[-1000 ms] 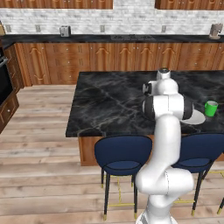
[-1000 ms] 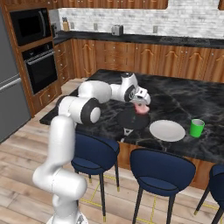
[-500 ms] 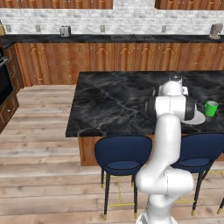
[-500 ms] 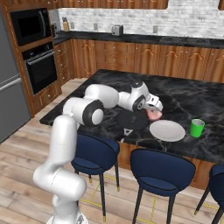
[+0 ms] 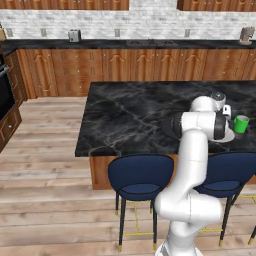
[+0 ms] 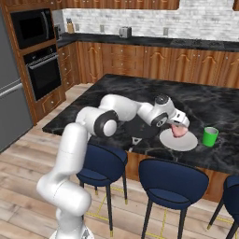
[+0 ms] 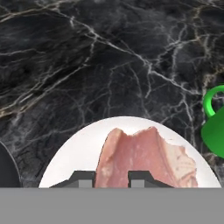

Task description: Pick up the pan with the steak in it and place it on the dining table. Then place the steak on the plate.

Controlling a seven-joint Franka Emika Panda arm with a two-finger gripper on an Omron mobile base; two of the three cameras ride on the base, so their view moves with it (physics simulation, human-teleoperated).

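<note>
Gripper (image 7: 112, 178) clenched on steak (image 7: 142, 158) over plate (image 6: 178, 140); I judge meat soft, slippery, hold at edge.

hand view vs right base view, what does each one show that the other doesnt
Hand view alone: the white veins of the dining table close up, and the steak pinched between the fingertips.
Right base view alone: the arm reaching across, the pan beside the plate, blue stools, wall oven.
Both: the steak above the white plate, the green cup beside it.
</note>
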